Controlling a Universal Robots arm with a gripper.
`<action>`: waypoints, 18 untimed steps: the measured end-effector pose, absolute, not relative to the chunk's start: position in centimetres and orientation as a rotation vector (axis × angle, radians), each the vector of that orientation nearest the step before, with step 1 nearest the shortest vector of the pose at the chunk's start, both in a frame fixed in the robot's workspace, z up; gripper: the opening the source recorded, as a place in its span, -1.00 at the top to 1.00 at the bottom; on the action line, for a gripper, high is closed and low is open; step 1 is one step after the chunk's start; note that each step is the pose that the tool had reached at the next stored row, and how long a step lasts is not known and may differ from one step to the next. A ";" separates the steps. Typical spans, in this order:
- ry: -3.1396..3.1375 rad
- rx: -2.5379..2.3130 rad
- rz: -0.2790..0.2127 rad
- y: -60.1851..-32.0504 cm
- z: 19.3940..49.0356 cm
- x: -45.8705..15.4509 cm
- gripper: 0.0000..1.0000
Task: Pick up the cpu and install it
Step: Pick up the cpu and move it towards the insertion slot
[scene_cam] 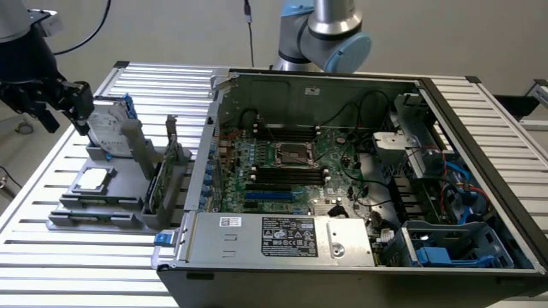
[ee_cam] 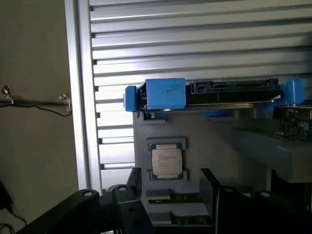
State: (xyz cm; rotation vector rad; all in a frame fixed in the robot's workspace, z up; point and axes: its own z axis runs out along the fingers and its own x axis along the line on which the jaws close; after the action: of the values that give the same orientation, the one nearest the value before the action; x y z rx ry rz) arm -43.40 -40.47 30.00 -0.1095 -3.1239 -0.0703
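- The gripper (scene_cam: 61,117) is seen above the far end of a grey holder (scene_cam: 81,215), at the exterior view's left; its jaws are held apart and nothing is clamped between them.
- In the wrist view the two dark fingers (ee_cam: 134,181) are spread either side of the cpu (ee_cam: 166,161), without touching it.
- The cpu (scene_cam: 92,180) is laid flat, silver top up, in a square recess of the holder, outside the case (scene_cam: 360,273).
- A hard drive (scene_cam: 110,128) with blue brackets is stood on edge in a slot of the holder, just beyond the cpu.
- A green card (scene_cam: 156,183) is set upright in another slot, on the side nearest the case.
- The holder is placed on a slatted table (scene_cam: 77,263), beside the open case.
- Inside the case a motherboard (scene_cam: 256,186) is mounted, with the socket (scene_cam: 296,154) near its middle, well apart from the cpu.
- A power supply (scene_cam: 283,237) is fitted along the case's near edge.
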 end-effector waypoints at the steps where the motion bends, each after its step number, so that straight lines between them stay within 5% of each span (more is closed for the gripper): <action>1: -3.123 -0.109 -0.070 -40.7 29.8 -43.4 -0.19; 18: -3.123 -0.074 -0.070 -42.8 26.7 -42.8 -0.19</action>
State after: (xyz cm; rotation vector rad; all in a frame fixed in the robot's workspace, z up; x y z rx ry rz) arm -42.78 -42.82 26.73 -0.0742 -3.1233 -0.0700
